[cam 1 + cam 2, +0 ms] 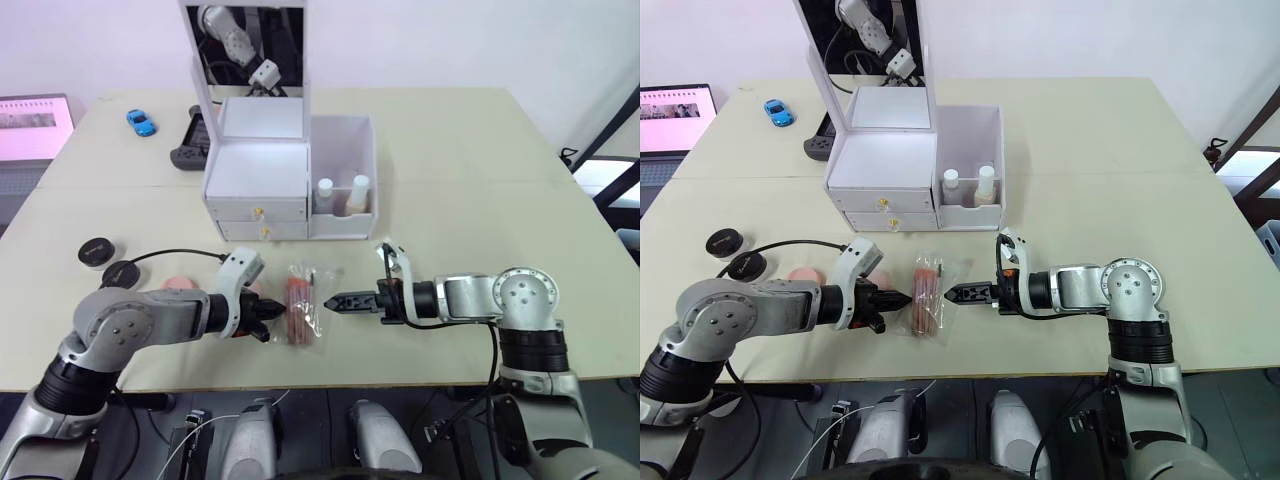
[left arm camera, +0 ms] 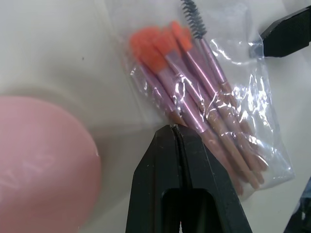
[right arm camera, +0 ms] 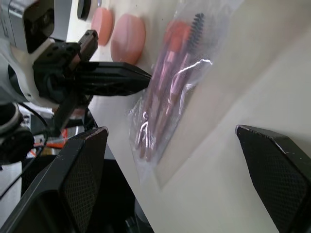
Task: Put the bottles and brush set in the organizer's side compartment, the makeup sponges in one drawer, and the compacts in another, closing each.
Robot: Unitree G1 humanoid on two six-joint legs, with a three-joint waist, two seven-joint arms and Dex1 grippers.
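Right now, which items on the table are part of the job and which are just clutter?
Job:
organizer
two bottles in its side compartment
bagged brush set
pink makeup sponges
black compacts

Clutter:
blue toy car
black controller
laptop

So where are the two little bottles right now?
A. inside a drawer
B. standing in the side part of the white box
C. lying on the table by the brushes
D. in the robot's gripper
B: both bottles stand upright in the side compartment of the white organizer.
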